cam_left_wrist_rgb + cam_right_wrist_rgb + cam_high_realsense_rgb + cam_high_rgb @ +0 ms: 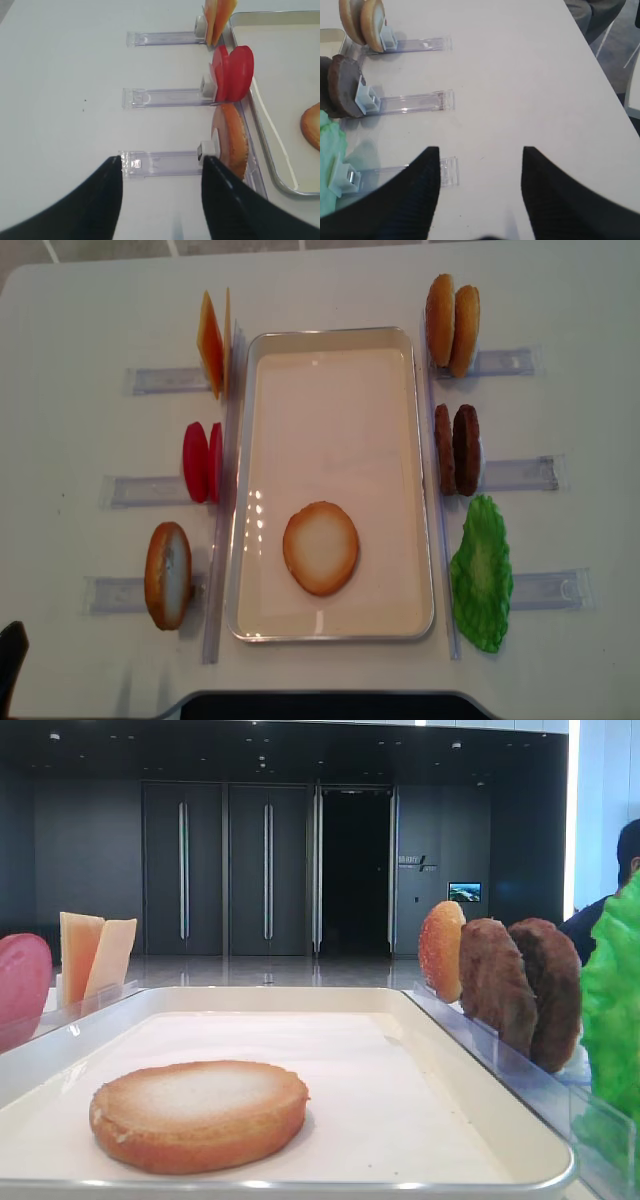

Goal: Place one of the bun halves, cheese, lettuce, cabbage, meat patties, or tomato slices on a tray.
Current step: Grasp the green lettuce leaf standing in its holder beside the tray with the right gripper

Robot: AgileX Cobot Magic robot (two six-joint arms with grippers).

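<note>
One bun half (pixel 320 548) lies flat in the cream tray (pixel 332 338). Left of the tray, cheese (pixel 213 343), tomato slices (pixel 202 462) and another bun half (pixel 168 575) stand upright in holders. On the right stand two bun halves (pixel 452 311), the meat patties (pixel 457 449) and the lettuce (pixel 481 572). Cabbage is out of view. My left gripper (pixel 161 162) is open and empty over the holder of the upright bun half (pixel 234 142). My right gripper (pixel 481 150) is open and empty over bare table, right of the lettuce (pixel 330 160).
Clear plastic holders (pixel 150 490) stretch outward from the tray on both sides (pixel 515 473). White tabletop lies beyond them. A person sits past the table's far right edge (pixel 595 15). A dark base edge (pixel 320 705) runs along the near side.
</note>
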